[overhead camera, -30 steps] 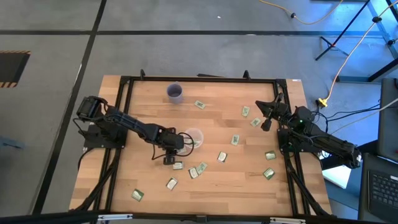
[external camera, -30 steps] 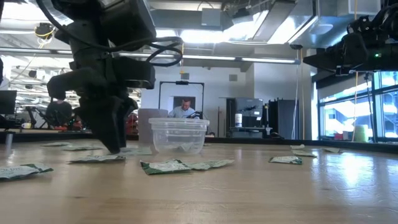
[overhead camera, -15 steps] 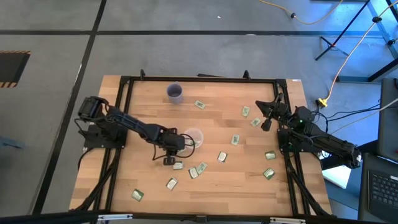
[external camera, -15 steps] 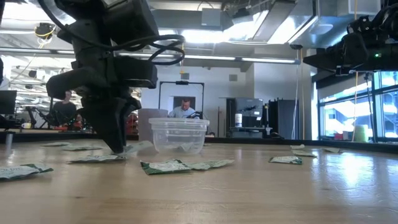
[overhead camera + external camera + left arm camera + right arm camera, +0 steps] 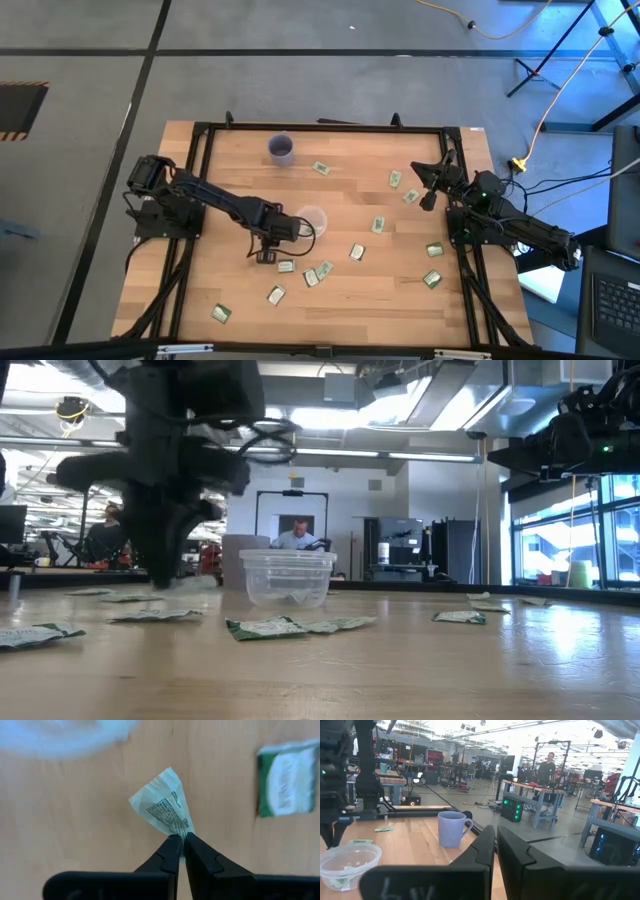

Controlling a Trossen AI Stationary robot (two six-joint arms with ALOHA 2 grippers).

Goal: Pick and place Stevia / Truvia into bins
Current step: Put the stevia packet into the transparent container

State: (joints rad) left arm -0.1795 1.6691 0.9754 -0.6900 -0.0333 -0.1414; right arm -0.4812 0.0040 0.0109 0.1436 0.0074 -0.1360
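Note:
Several green and white Stevia sachets (image 5: 356, 252) lie flat across the wooden table. The clear plastic cup (image 5: 312, 220) stands upright near the table's middle and shows in the low view (image 5: 287, 575), with a sachet (image 5: 340, 881) inside it. My left gripper (image 5: 267, 252) hovers just on the near-left side of the cup, shut on one sachet (image 5: 162, 807). My right gripper (image 5: 430, 192) waits, shut, above the table's far right part. My left gripper (image 5: 180, 840) pinches one sachet between its two fingertips by one narrow end (image 5: 179, 829), coming from above and pointing down. The sachet is lifted clear of the table and sticks out beyond the fingers, slightly creased, next to the cup's rim (image 5: 65, 740).
A purple mug (image 5: 282, 149) stands near the far edge, left of centre. Loose sachets lie close by on the near side of the cup (image 5: 286, 266) (image 5: 318, 272), and others lie along the right side (image 5: 434, 250). A black frame (image 5: 200, 135) rims the table. People show in the room behind.
My left gripper, shut at the table on a sachet's end, has risen. The sachet first tipped up at one end and then came off the wood with it. The right arm has kept still.

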